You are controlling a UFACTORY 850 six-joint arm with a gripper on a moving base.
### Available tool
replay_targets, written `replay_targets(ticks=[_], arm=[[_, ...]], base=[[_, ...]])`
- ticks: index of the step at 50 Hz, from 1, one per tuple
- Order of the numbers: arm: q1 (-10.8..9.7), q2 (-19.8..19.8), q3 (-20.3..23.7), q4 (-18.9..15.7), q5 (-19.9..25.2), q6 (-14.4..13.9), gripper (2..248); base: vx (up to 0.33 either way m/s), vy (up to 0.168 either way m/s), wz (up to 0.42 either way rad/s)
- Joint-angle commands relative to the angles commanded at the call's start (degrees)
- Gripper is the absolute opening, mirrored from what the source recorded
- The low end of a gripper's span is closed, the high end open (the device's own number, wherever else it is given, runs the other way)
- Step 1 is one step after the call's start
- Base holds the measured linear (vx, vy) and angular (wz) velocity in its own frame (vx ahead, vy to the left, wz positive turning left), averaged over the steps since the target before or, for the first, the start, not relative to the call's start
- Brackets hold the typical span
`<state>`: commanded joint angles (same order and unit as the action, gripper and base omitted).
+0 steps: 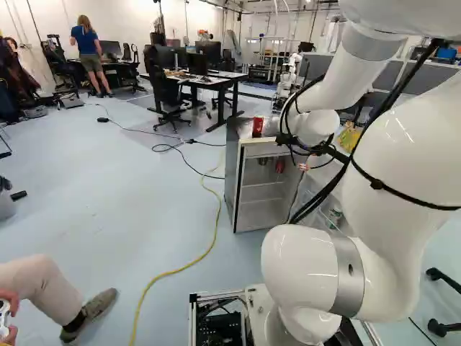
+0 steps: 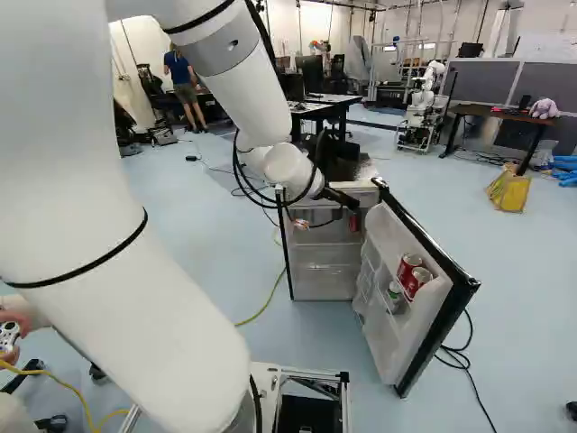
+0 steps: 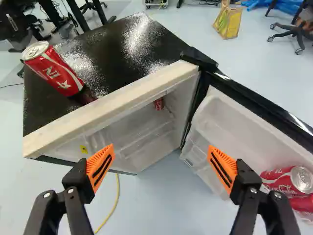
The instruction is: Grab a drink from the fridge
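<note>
The claw (image 2: pixel 340 198) gapes wide, empty — fridge (image 1: pixel 231 169) ahead, its door (image 2: pixel 386 329) jutting right with red cans (image 3: pixel 282 181), another can (image 3: pixel 53 68) on top — yellow cable (image 1: pixel 214 241) on the floor.

Pale floor (image 1: pixel 108 187) spreading beneath the claw (image 2: pixel 350 202)

Bluish and smooth, the floor is running out on all sides. Beyond the claw to its left, a white-topped table (image 1: pixel 214 82) and a black office chair (image 1: pixel 166 88) are standing. Farther ahead to its right, gray partitions (image 2: pixel 552 83) are rising behind a brown table (image 2: pixel 494 112). White walls (image 1: pixel 130 14) are backing the room.
</note>
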<state>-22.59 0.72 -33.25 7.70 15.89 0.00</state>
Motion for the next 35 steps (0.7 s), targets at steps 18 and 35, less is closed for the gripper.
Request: replay_targets(ticks=[18, 35], arm=[[-3.4, 1.1, -1.6, 0.0, 0.0, 0.0, 247], [-6.5, 1.6, -3.5, 0.0, 0.0, 0.0, 247]], base=[[0.0, 0.0, 0.0], [0.0, 0.0, 0.0]])
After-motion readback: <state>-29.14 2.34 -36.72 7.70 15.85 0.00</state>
